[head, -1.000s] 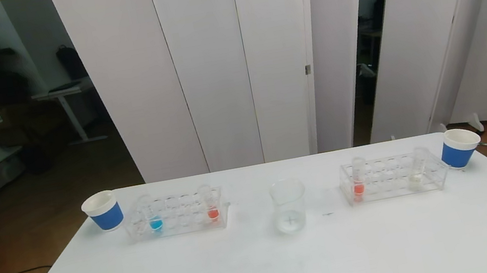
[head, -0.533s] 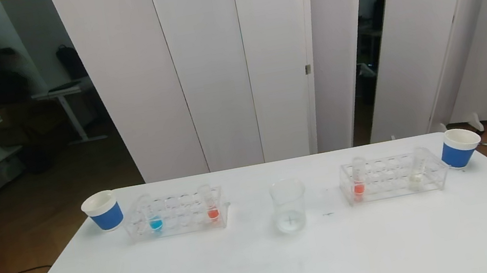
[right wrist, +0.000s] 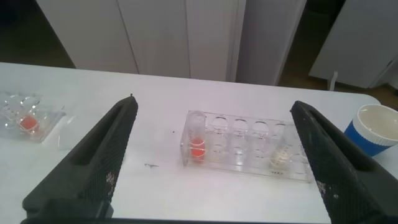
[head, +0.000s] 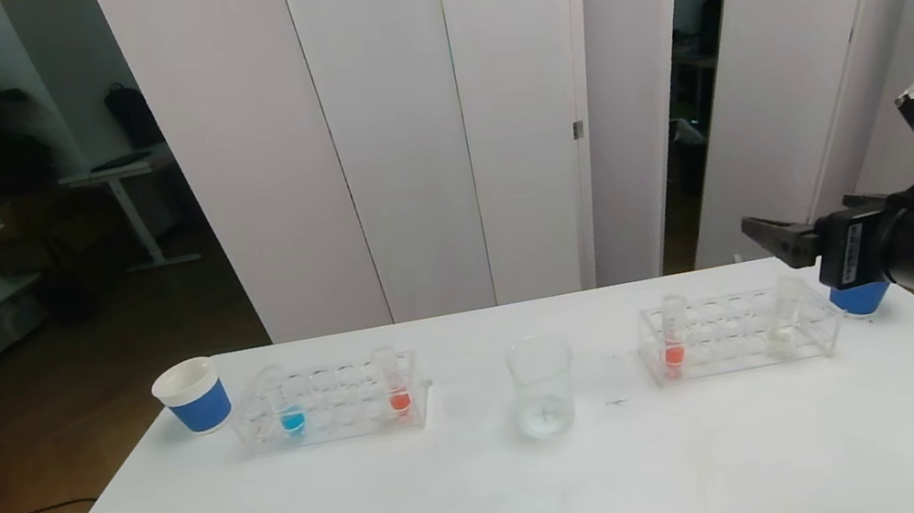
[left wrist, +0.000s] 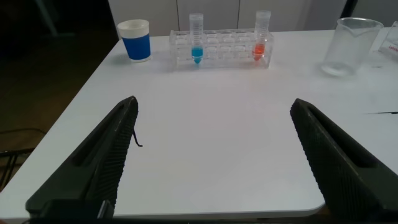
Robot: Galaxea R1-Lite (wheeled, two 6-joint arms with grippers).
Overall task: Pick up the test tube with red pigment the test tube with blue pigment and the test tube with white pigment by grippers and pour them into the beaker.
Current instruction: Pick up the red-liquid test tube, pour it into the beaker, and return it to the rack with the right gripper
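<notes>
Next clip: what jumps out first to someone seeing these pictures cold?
The bright colours in two clear plastic racks on the white table: the cyan-blue pigment tube and an orange-red tube in the robot's left rack, another orange-red tube and the pale whitish tube in the right rack. The clear glass beaker stands between them, and the black right gripper hangs open above the right rack's far end.

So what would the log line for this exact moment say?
right gripper: open, above right rack | left gripper: open, back at table's near edge | blue tube, white tube: racked | beaker: untouched
</notes>
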